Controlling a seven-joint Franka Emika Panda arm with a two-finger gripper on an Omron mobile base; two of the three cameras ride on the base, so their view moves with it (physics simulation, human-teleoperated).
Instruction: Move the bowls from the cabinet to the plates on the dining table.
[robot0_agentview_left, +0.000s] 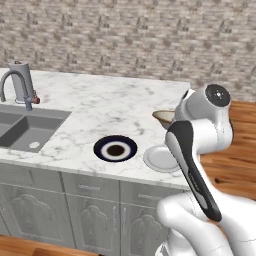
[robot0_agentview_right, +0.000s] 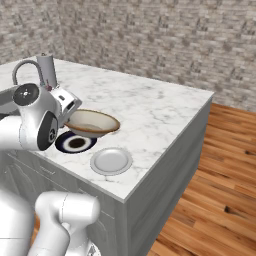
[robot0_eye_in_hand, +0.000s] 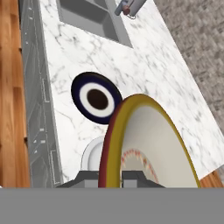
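While clamped by rim in end effector, bowl hung tilted above surface, near pale plate and black plate. Could slip from thin rim hold, or land off-centre.

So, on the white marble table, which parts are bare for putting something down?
The white marble table is bare behind the black round plate and pale grey plate, up to its far edge. The near edge is crowded: both plates, with the tan bowl held above.
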